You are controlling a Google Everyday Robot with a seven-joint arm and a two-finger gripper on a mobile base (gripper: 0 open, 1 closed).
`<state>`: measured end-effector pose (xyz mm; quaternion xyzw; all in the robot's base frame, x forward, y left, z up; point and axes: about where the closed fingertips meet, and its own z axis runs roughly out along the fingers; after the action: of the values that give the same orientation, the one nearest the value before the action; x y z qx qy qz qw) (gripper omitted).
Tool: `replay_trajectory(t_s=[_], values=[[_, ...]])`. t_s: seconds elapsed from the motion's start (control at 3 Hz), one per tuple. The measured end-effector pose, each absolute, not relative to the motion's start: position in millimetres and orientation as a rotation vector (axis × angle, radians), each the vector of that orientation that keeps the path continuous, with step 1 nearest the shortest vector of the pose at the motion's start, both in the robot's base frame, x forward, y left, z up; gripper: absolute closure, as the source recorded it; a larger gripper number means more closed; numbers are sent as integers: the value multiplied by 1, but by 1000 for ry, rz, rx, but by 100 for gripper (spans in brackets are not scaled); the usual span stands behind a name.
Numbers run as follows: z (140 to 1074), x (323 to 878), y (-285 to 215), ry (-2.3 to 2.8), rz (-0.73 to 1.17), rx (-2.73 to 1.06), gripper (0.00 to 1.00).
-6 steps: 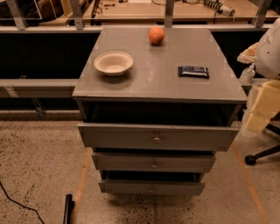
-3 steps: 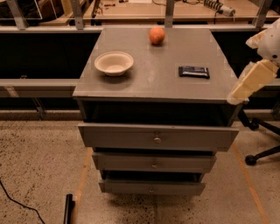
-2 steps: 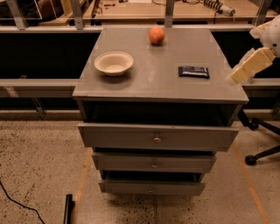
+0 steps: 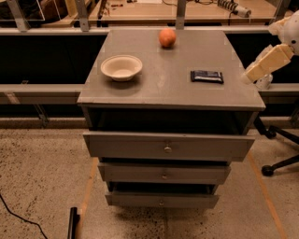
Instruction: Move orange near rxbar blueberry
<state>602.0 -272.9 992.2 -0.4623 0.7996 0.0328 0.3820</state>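
The orange sits at the far middle of the grey cabinet top. The rxbar blueberry, a flat dark wrapper, lies on the right half of the top, nearer than the orange and to its right. My arm reaches in from the right edge of the view, and its cream end with the gripper hangs just off the cabinet's right edge, to the right of the bar and well away from the orange. It holds nothing that I can see.
A white bowl stands on the left half of the top. The cabinet's drawers stick out at the front. An office chair base stands on the floor at right. A rail and workbench run behind the cabinet.
My arm has turned and moved forward along the cabinet's right side, staying at about the same height. The orange, bar and bowl have not moved.
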Motion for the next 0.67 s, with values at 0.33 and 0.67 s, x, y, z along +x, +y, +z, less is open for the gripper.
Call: replay_trajectory(t_s=[0.33,0.67], values=[[980,620,-260,2021,144,-1093,0],[959,677,-228,1931,294,-951,0]])
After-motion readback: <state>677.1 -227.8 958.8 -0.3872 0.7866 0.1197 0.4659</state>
